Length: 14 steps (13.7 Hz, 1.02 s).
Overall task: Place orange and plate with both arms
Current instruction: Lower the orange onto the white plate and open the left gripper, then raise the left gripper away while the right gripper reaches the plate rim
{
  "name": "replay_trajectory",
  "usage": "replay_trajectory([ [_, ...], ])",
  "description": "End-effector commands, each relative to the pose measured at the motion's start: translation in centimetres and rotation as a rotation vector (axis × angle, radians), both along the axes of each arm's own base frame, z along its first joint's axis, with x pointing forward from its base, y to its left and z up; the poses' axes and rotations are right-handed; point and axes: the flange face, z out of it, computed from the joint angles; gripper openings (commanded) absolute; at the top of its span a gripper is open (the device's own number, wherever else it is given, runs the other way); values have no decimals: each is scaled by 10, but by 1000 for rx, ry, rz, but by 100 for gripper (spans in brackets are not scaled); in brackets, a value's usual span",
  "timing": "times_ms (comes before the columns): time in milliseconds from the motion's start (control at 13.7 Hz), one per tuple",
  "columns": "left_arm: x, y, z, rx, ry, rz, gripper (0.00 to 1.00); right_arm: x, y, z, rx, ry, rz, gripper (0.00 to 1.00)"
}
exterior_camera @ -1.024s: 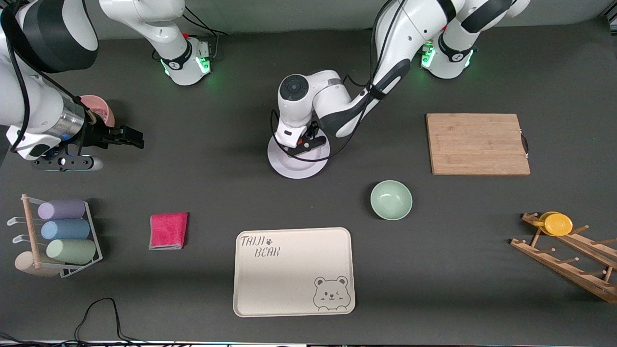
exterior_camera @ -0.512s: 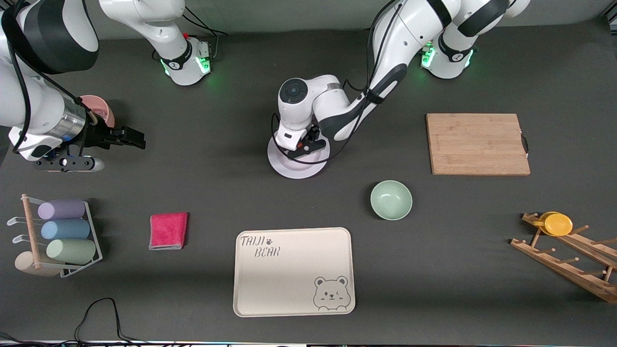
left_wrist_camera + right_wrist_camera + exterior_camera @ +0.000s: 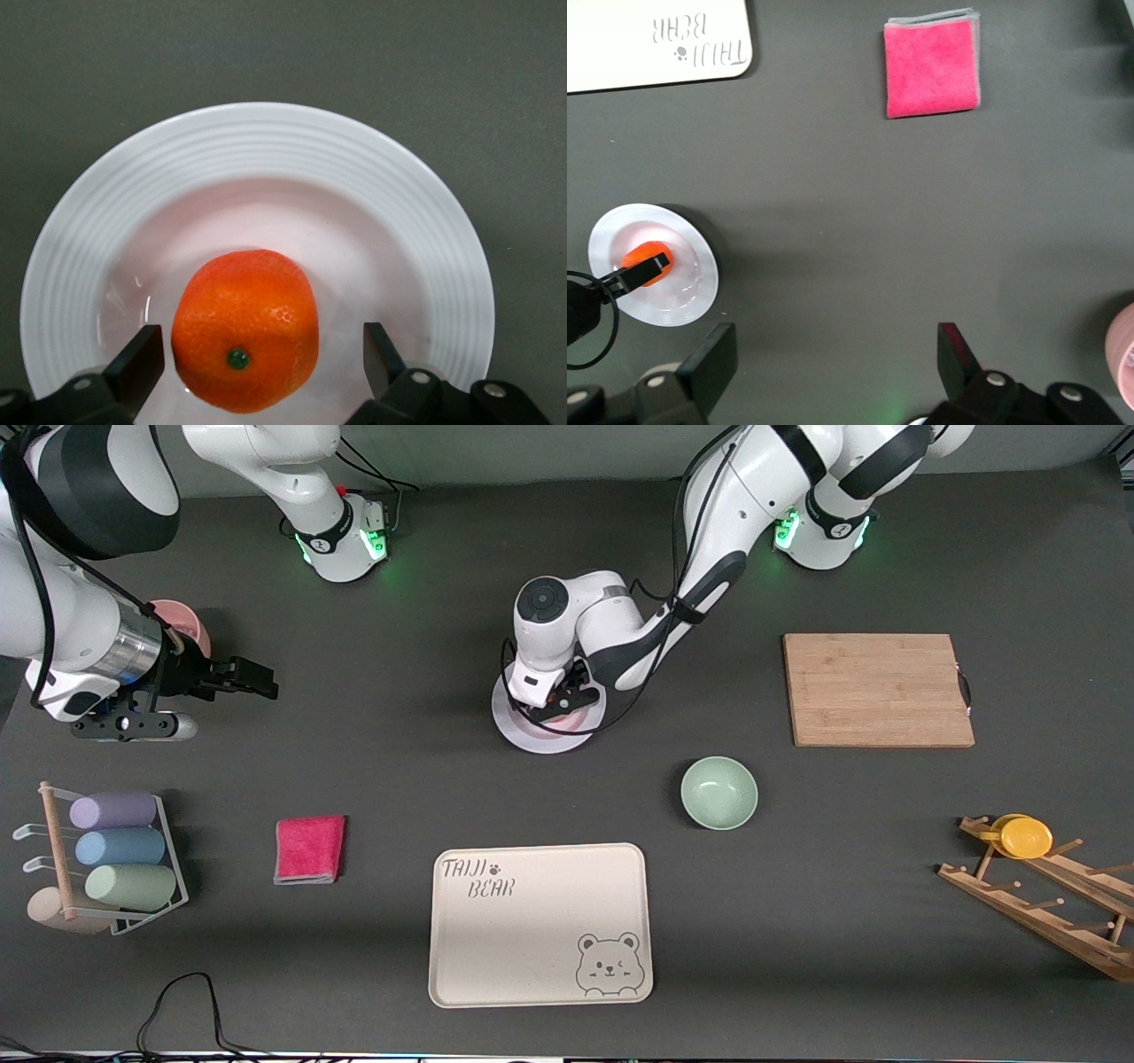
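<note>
The white plate (image 3: 532, 737) lies at mid-table and also shows in the left wrist view (image 3: 266, 150) and the right wrist view (image 3: 687, 297). The orange (image 3: 244, 332) rests in its well, stem dimple up; it also shows in the right wrist view (image 3: 647, 262). My left gripper (image 3: 261, 341) is low over the plate (image 3: 560, 698), open, one finger on each side of the orange, with a clear gap at one side. My right gripper (image 3: 257, 677) hangs open and empty over bare table at the right arm's end (image 3: 837, 341).
A mint-green bowl (image 3: 718, 793) and a bear-printed tray (image 3: 540, 926) lie nearer the front camera than the plate. A cutting board (image 3: 877, 689) and a wooden rack with a yellow disc (image 3: 1026, 837) lie toward the left arm's end. A pink cloth (image 3: 309, 849), a roll rack (image 3: 106, 850) and a pink bowl (image 3: 182, 624) lie toward the right arm's end.
My left gripper has shifted slightly over the plate and its wrist has turned a little. My right gripper has drifted slightly toward mid-table.
</note>
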Motion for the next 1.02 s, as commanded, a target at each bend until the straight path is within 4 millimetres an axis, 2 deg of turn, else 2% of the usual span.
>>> replay_trajectory([
  [0, 12, 3, 15, 15, -29, 32, 100, 1, 11, -3, 90, 2, -30, 100],
  [220, 47, 46, 62, 124, -37, 44, 100, 10, 21, -13, 201, 8, -63, 100],
  [439, 88, 105, 123, 153, 19, -30, 100, 22, 28, -33, 279, 21, -93, 100],
  [512, 105, 132, 145, 142, 34, -60, 100, 25, 32, -39, 324, 39, -108, 100],
  [659, 132, 185, 179, 124, 69, -135, 100, 30, 38, -52, 412, 54, -113, 100],
  [732, 148, 216, 193, 112, 78, -152, 100, 31, 41, -64, 457, 66, -111, 100],
  [878, 171, 274, 212, 119, 92, -199, 100, 27, 45, -83, 540, 74, -127, 100],
  [951, 178, 306, 214, 123, 98, -213, 100, 25, 46, -92, 574, 70, -121, 100],
])
